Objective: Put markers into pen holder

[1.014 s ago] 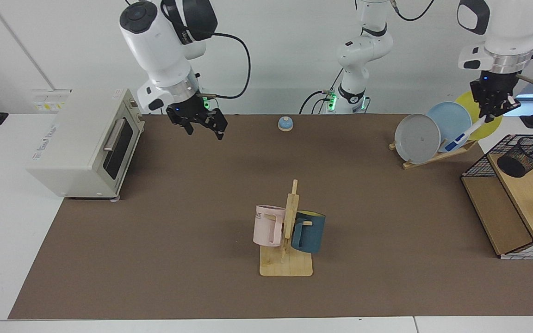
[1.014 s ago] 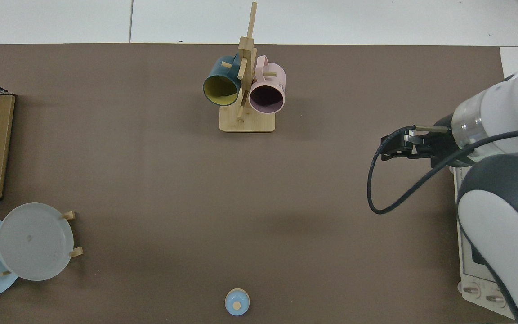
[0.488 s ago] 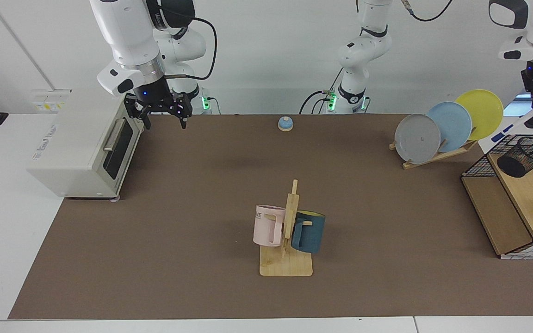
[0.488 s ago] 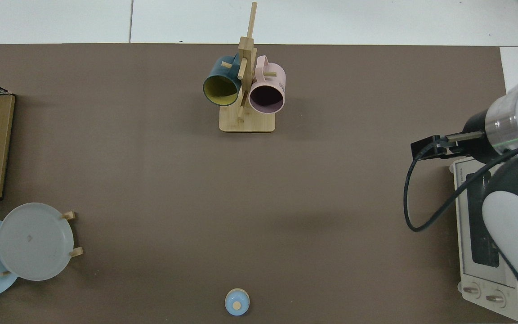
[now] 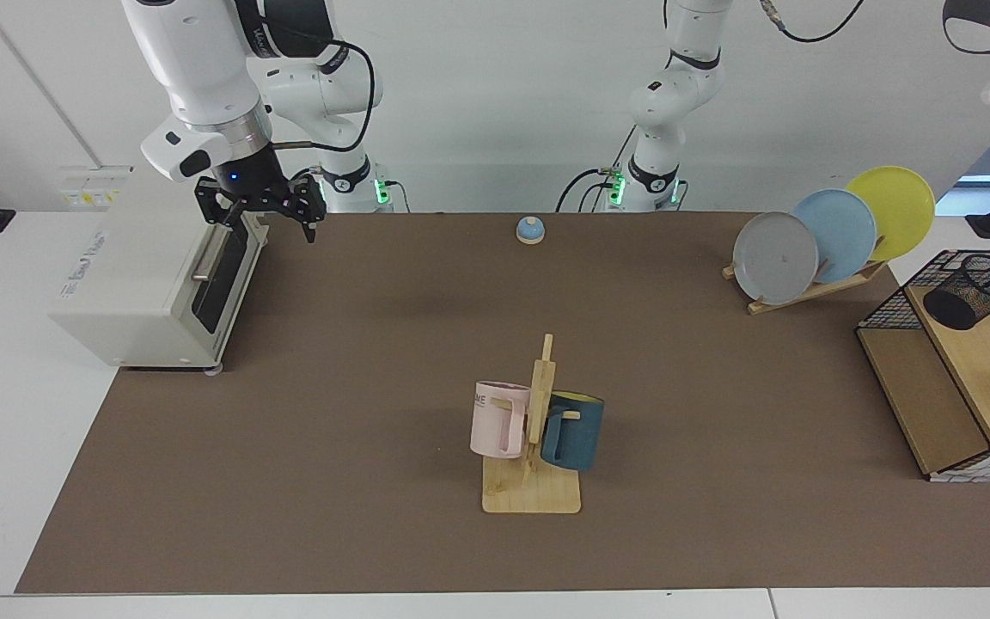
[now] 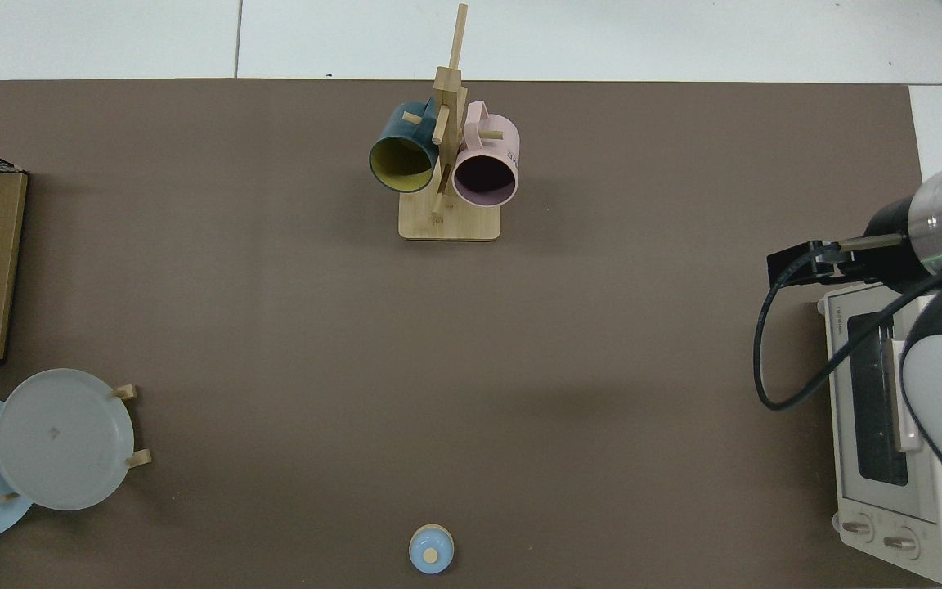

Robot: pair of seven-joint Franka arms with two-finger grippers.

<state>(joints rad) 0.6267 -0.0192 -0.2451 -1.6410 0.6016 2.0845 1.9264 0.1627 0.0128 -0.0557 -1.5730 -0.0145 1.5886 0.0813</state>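
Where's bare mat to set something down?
Bare mat lies between toaster oven and mug rack, and between mug rack and plate rack. Also bare beside the wire basket with the pen holder. Right claw hangs open beside the oven; left claw is out of view.

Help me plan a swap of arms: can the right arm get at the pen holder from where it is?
Probably not. The right pincer hangs open by the toaster oven, the whole table away from the pen holder in the wire basket. The left pincer is out of view.
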